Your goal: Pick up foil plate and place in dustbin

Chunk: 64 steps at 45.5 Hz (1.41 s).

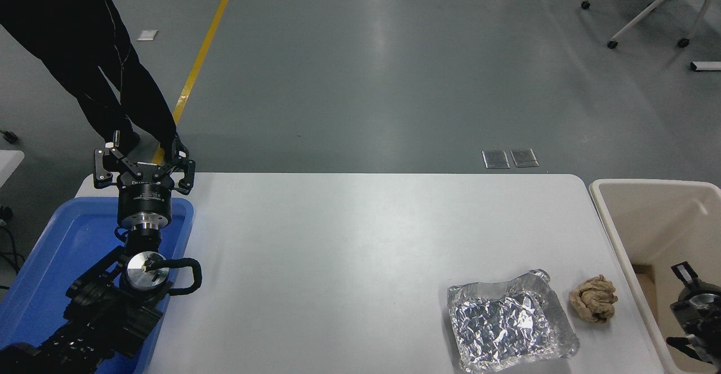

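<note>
Head view crops right pincer [690,312] over dustbin [648,205], grip unreadable; left pincer [144,163] spread.

Foil plate [510,322] lies on table [338,250], dustbin [648,216] to its right.

Single head view, high on robot's side, looking forward and down over desk [360,239], floor [394,81] beyond.

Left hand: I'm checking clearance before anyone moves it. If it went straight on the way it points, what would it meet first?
The left hand points away over the blue tray's far end. Next in that line is the person's dark-clothed leg beyond the table edge, though depth and height are unclear.
</note>
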{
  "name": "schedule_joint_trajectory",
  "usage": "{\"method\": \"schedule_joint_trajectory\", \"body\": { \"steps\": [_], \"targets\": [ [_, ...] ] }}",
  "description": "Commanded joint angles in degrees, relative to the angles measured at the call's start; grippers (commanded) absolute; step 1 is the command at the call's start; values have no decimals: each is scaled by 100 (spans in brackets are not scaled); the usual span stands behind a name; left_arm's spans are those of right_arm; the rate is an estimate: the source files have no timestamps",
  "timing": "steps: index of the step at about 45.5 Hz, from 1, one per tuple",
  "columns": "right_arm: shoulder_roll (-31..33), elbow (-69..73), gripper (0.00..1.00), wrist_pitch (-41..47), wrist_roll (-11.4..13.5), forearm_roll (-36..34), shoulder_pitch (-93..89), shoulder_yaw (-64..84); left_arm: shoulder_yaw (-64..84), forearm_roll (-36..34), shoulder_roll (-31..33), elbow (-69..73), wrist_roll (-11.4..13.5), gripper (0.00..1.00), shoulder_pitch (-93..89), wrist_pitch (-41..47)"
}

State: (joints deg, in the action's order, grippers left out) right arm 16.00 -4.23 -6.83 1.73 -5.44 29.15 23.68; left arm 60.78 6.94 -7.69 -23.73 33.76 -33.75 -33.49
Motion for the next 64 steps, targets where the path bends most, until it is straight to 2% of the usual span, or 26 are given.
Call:
{"method": "schedule_joint_trajectory", "body": {
  "steps": [1, 40, 46, 53, 54, 55, 59, 64],
  "targets": [
    [-18, 1, 0, -2, -6, 122, -32, 23, -5, 0, -5, 0, -1, 99, 0, 0],
    [87, 185, 0, 314, -50, 113, 214, 690, -49, 18, -40, 17, 34, 99, 17, 0],
    [447, 913, 0, 340, -59, 122, 582, 805, -49, 9, -40, 17, 34, 99, 17, 0],
    [1510, 3136, 0, 340, -41, 122, 1899, 1287, -57, 9, -40, 17, 25, 99, 17, 0],
    [1615, 3400, 2, 332, -50, 122, 2093, 1471, -57, 9, -40, 17, 25, 99, 9, 0],
    [1703, 3655, 10, 332, -50, 114, 2286, 1673, -57, 9, -40, 17, 25, 99, 17, 0],
    [1871, 4420, 50, 332, -50, 87, 3033, 2482, -57, 0, -40, 9, 16, 99, 9, 0],
    [1994, 5544, 90, 349, -50, 61, 4210, 3344, -57, 0, -40, 0, 8, 99, 9, 0]
  ]
}}
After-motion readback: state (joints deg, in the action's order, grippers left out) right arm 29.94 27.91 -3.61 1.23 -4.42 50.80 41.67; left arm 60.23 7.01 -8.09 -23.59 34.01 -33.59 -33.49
